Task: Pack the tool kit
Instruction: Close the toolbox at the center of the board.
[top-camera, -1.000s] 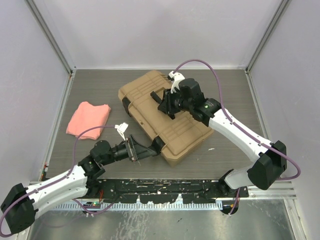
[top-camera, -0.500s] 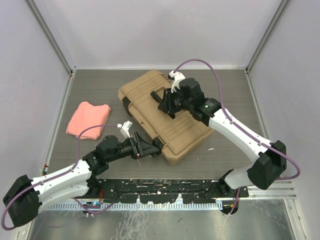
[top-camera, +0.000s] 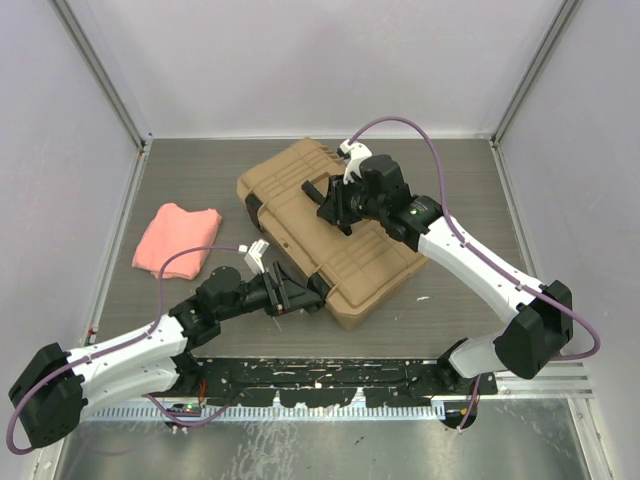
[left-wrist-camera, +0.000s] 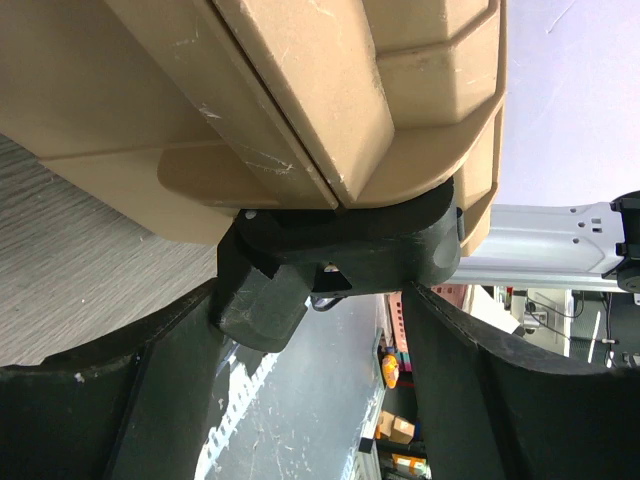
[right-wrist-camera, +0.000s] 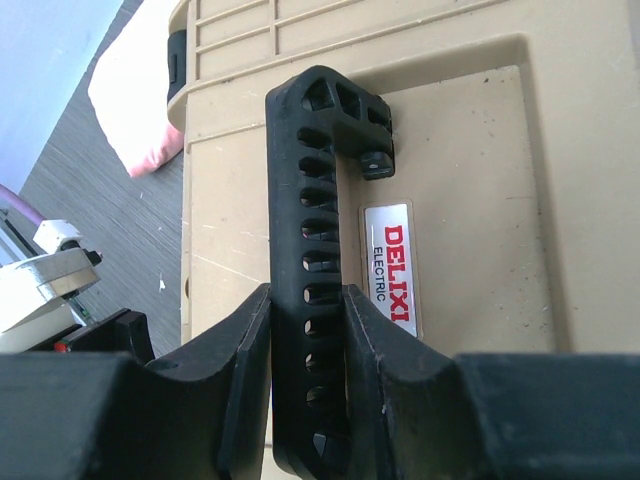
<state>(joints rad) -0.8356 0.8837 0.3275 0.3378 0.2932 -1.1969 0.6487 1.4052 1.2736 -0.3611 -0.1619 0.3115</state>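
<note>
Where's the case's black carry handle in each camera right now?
Top external: just above picture centre, on the lid of the tan case, the black carry handle is clamped in the right gripper.
Left wrist: not in it; only a case corner and a black latch.
Right wrist: centre, upright, clamped in that gripper.
Shared landmark: the tan case.

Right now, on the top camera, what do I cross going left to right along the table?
Pink cloth → tan case → right arm's elbow joint. The left gripper at its latch and the right gripper on its handle overlap the case: left out.
</note>
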